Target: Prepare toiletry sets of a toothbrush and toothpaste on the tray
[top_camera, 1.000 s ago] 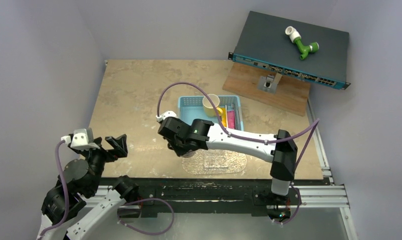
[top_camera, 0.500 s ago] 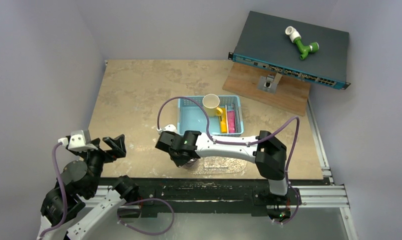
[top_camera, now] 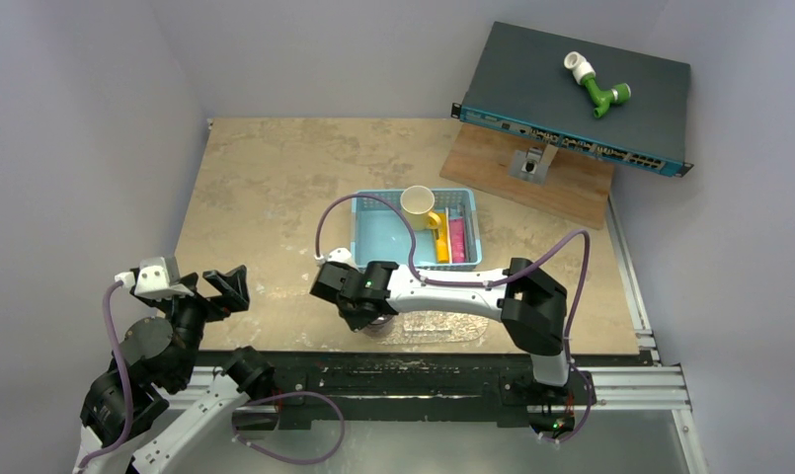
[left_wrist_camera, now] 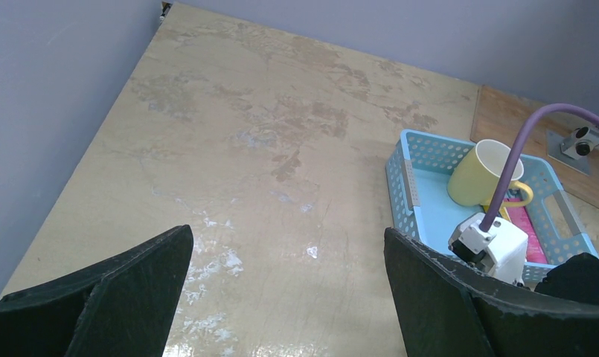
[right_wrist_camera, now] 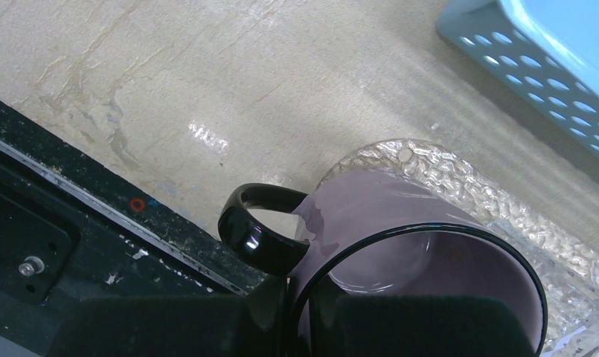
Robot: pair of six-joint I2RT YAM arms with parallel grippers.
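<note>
Right gripper is clamped on a mug's rim over the tray's left end, while the left gripper gapes idle. Toothpaste lies in the basket just beyond the tray. It looks light, squashy and slick, so pinch mid-tube, gently.

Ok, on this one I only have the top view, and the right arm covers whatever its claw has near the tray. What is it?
Observer: Right wrist view: the right claw is shut on a pale lilac mug with a black rim and handle.
Operator: How is it gripped?
Observer: By the wall beside the handle, one finger inside the mug, one outside.
Operator: Where is it against the tray?
Observer: Over the tray's rounded end; whether it rests there I cannot tell.
</note>
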